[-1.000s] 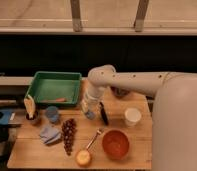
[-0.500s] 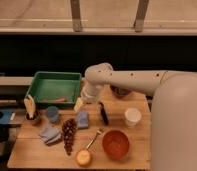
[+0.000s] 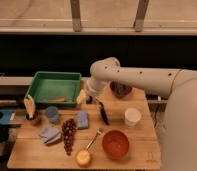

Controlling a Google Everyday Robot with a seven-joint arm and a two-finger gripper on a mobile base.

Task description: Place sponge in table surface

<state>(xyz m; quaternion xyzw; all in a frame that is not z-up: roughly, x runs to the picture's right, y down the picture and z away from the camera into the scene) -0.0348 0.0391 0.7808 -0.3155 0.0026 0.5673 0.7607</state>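
Now the sponge lies flat on the worktop; the pincer has risen to its 12 o'clock, grip state unclear. Placement looks done.

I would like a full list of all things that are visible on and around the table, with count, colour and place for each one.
table surface: 1, light brown wood, under all items
tray: 1, green, back left of the table
sponge: 1, blue-grey, lying flat on the table, centre left
cloth: 1, light blue, front left
cup: 1, blue, in front of the tray
grapes: 1 bunch, dark purple, between cloth and sponge
bowl: 1, orange-red, front centre
white cup: 1, white, right side
dark utensil: 1, black, centre
dark bowl: 1, dark brown, back, behind the arm
round fruit: 1, yellow, front edge
arm: 1, white, reaching from the right
gripper: 1, pale, above the table beside the tray's right edge
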